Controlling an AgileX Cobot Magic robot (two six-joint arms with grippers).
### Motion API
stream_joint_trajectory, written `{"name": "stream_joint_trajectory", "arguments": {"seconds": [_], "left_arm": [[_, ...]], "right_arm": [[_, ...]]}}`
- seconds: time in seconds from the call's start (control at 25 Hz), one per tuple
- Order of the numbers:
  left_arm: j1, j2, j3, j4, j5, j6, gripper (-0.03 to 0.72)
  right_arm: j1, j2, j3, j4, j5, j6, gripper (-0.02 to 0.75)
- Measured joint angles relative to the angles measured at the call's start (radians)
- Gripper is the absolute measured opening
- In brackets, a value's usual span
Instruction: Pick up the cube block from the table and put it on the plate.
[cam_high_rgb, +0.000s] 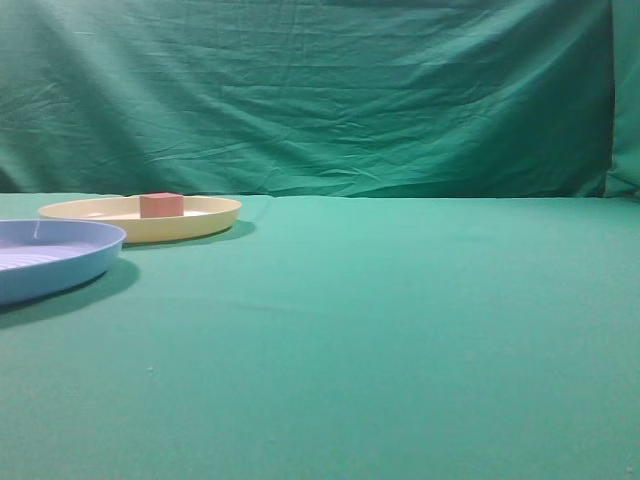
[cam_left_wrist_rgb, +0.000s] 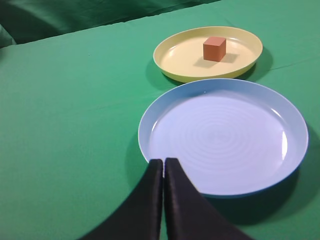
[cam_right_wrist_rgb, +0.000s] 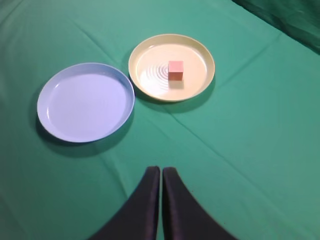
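Note:
The reddish-brown cube block (cam_high_rgb: 161, 205) rests inside the pale yellow plate (cam_high_rgb: 215, 218) at the far left of the green table (cam_high_rgb: 400, 320). The cube block (cam_left_wrist_rgb: 214, 48) and plate (cam_left_wrist_rgb: 175, 55) also show in the left wrist view, and the cube block (cam_right_wrist_rgb: 175, 70) and plate (cam_right_wrist_rgb: 200, 55) in the right wrist view. My left gripper (cam_left_wrist_rgb: 163, 161) is shut and empty, above the near rim of the blue plate. My right gripper (cam_right_wrist_rgb: 161, 169) is shut and empty, well back from both plates. Neither gripper shows in the exterior view.
A light blue plate (cam_high_rgb: 90, 262) with a ridged inside lies next to the yellow plate, nearer the camera; it also shows in the left wrist view (cam_left_wrist_rgb: 295, 150) and the right wrist view (cam_right_wrist_rgb: 50, 100). A wrinkled green cloth backdrop (cam_high_rgb: 320, 90) hangs behind the table.

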Motion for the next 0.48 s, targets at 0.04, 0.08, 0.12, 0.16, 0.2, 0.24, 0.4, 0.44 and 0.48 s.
{"name": "stream_joint_trajectory", "arguments": {"seconds": [0.04,0.08,0.12,0.16,0.2,0.24,0.4,0.44,0.48], "left_arm": [[0.0,0.0,0.0,0.0,0.0,0.0,0.0],[0.0,0.0,0.0,0.0,0.0,0.0,0.0],[0.0,0.0,0.0,0.0,0.0,0.0,0.0],[0.0,0.0,0.0,0.0,0.0,0.0,0.0],[0.0,0.0,0.0,0.0,0.0,0.0,0.0],[0.0,0.0,0.0,0.0,0.0,0.0,0.0],[0.0,0.0,0.0,0.0,0.0,0.0,0.0],[0.0,0.0,0.0,0.0,0.0,0.0,0.0],[0.0,0.0,0.0,0.0,0.0,0.0,0.0]], "right_arm": [[0.0,-0.034,0.025,-0.007,0.002,0.014,0.0],[0.0,-0.06,0.054,-0.015,0.006,0.031,0.0],[0.0,-0.089,0.085,-0.03,0.006,0.047,0.0],[0.0,-0.117,0.118,-0.047,0.004,0.069,0.0],[0.0,-0.146,0.148,-0.066,0.004,0.091,0.0],[0.0,-0.172,0.178,-0.092,-0.002,0.117,0.0],[-0.024,-0.342,0.339,-0.168,-0.078,0.176,0.0],[-0.054,-0.396,0.384,-0.172,-0.107,0.177,0.0],[-0.086,-0.45,0.422,-0.172,-0.137,0.182,0.0]]}}
